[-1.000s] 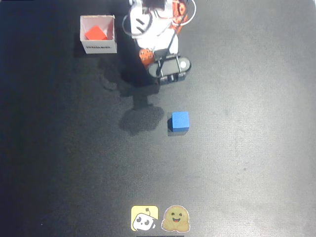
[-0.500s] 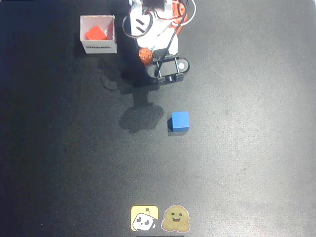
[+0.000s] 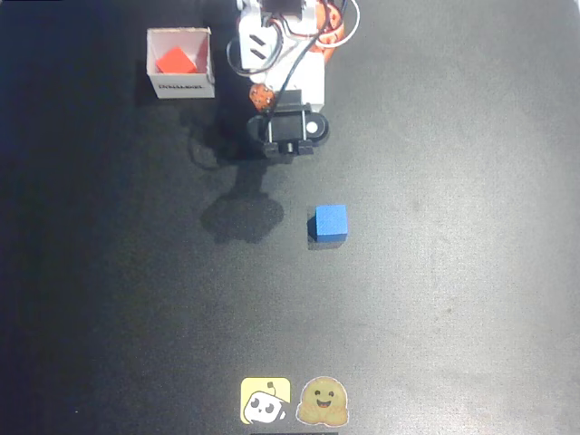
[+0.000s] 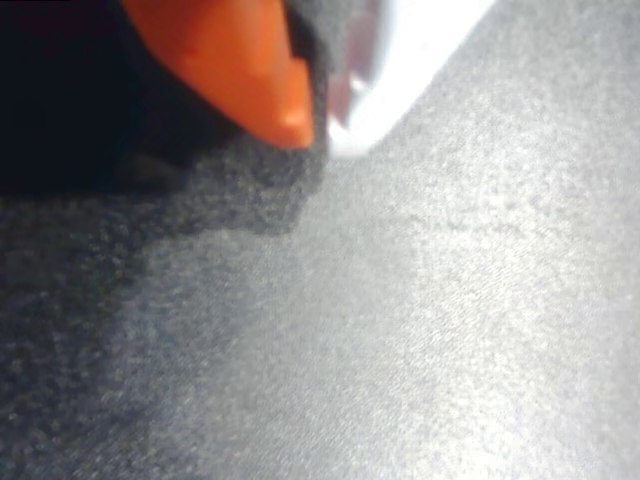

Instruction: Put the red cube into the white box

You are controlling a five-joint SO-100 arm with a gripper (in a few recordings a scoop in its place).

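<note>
The red cube (image 3: 176, 61) lies inside the white box (image 3: 183, 88) at the table's top left in the overhead view, with dark print on the box's near wall. My gripper (image 3: 283, 143) hangs over bare black table to the right of the box, apart from it. In the wrist view the gripper (image 4: 320, 130) shows an orange fingertip (image 4: 275, 95) and a white fingertip (image 4: 375, 100) meeting at their ends, shut with nothing between them, above grey table surface.
A blue cube (image 3: 331, 223) sits on the table below and right of the gripper. Two stickers, a yellow one (image 3: 265, 401) and a tan smiling one (image 3: 323, 401), lie at the near edge. The arm's base (image 3: 290, 36) stands at the top centre.
The gripper head has swung a little to the left, toward the arm's centre line, and its shadow on the table has shifted left too. The red cube stays in the box.
</note>
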